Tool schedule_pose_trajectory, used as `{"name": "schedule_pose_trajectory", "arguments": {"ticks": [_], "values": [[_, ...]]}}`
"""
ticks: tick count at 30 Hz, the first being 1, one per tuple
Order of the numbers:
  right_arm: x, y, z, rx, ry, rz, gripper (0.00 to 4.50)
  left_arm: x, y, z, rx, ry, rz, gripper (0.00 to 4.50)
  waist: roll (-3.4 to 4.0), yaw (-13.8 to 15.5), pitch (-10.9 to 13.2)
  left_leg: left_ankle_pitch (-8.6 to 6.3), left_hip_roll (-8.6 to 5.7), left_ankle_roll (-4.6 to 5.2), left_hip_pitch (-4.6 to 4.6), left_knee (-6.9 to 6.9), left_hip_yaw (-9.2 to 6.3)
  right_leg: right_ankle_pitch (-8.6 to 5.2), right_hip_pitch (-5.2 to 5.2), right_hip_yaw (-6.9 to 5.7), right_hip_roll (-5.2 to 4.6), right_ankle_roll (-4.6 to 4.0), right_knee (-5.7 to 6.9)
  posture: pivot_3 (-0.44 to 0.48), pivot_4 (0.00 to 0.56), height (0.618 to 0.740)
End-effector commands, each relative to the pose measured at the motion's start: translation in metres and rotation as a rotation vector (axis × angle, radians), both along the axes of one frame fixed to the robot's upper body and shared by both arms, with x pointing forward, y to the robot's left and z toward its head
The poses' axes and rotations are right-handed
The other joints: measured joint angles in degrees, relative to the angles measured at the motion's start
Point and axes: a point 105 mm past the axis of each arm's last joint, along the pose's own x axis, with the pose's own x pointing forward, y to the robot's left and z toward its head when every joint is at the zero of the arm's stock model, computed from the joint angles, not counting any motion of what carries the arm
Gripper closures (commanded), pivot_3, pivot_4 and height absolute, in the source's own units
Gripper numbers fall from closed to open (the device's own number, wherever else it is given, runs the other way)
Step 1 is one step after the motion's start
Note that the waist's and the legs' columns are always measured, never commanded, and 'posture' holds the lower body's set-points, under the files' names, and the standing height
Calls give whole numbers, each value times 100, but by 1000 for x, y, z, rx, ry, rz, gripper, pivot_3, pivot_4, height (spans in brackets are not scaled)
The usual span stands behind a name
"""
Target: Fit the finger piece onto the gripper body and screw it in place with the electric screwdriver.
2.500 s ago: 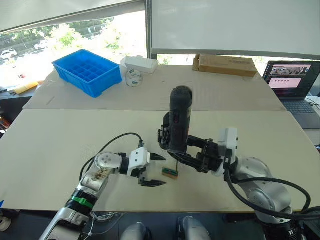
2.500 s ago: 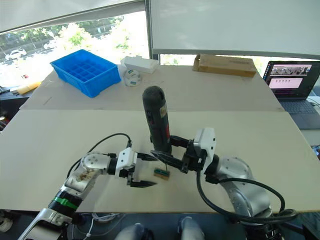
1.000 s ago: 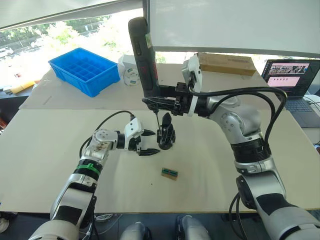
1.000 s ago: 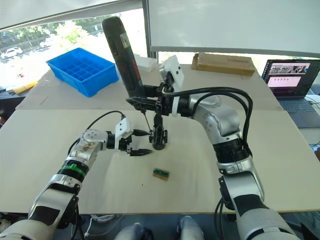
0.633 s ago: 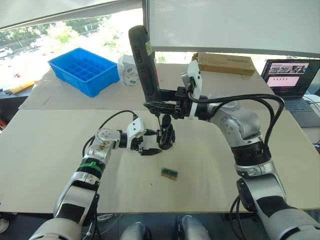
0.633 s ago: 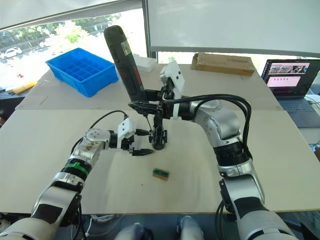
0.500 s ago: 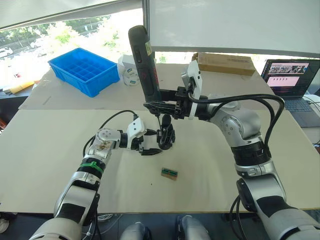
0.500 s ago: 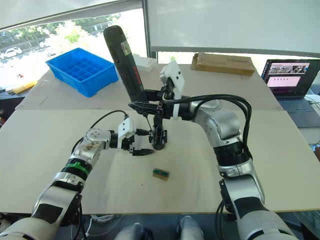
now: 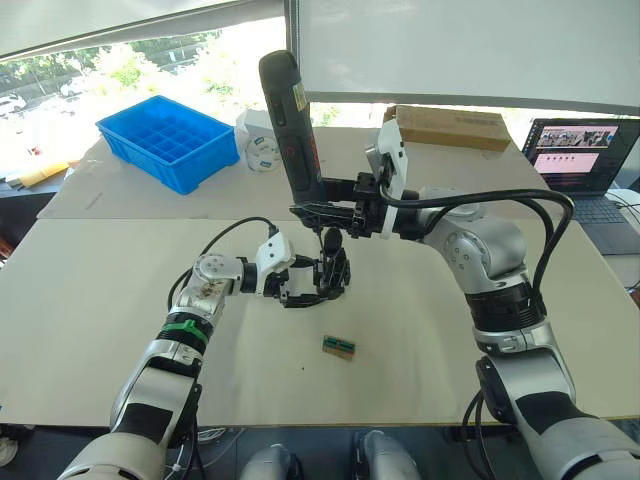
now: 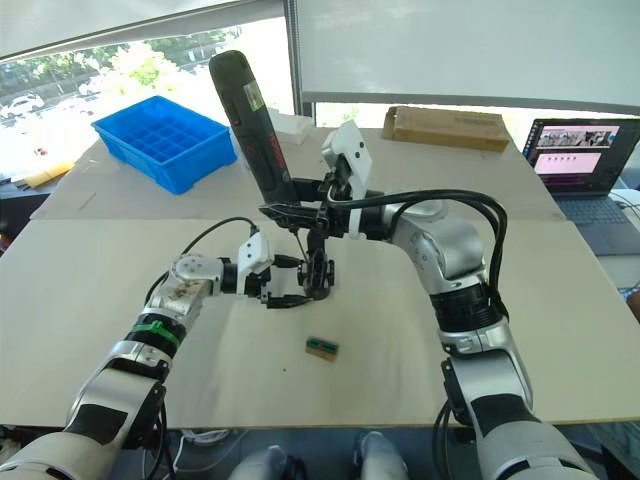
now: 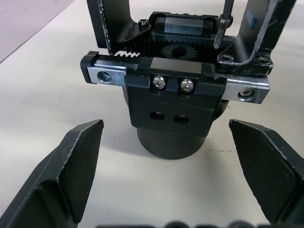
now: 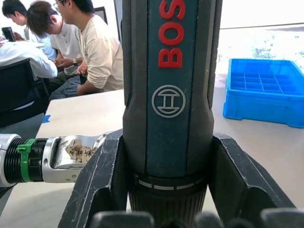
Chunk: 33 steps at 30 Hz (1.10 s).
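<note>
1. My right pincer (image 9: 322,208) is clamped on the electric screwdriver (image 9: 290,120), which stands nearly upright in the upper middle of the left eye view, leaning a little to the left, with its thin metal bit (image 9: 317,240) pointing down.
2. The gripper body (image 9: 333,274) stands on the tabletop (image 9: 90,300) in the middle of the frame, directly under the bit; in my left wrist view the bit (image 11: 223,23) comes down to the top of the body (image 11: 173,102) at its right side.
3. My left pincer (image 9: 303,282) is spread apart, just left of the gripper body, one finger on each side of the body's near face without touching it; my left wrist view shows both fingers (image 11: 71,161) well clear of the round base.
4. I cannot tell where the finger piece is.
5. A small green block (image 9: 339,346) lies on the tabletop below the gripper body, apart from it.
6. A blue bin (image 9: 167,140) sits in the upper left, a cardboard box (image 9: 449,128) in the upper right, and a laptop (image 9: 583,165) at the right edge.
</note>
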Motion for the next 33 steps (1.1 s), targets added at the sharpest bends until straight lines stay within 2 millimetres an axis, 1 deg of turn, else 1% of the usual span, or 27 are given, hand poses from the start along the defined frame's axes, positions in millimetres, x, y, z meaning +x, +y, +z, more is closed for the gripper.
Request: {"name": "schedule_pose_trajectory", "arguments": {"ticks": [1,13,26,33], "values": [[-9,-2,21,59,-85,8,2581,3,-3,13,-10,-51,-11,0,0,0,0,0,0,0,0,0,0,0,0,0,0,0,0,0,150,738],[-11,-1,23,61,-101,16,2581,2,-2,11,-3,-49,-19,0,0,-1,0,0,0,0,0,0,0,0,0,0,0,0,0,0,150,738],[-15,-1,37,59,-121,31,2581,0,-2,9,-2,-52,-23,0,0,-2,0,0,0,0,0,0,0,0,0,0,0,0,0,0,150,738],[-15,0,33,63,-87,28,2581,-1,-4,9,-6,-56,-27,0,0,-2,0,0,0,0,0,0,0,0,0,0,0,0,0,0,150,738]]}}
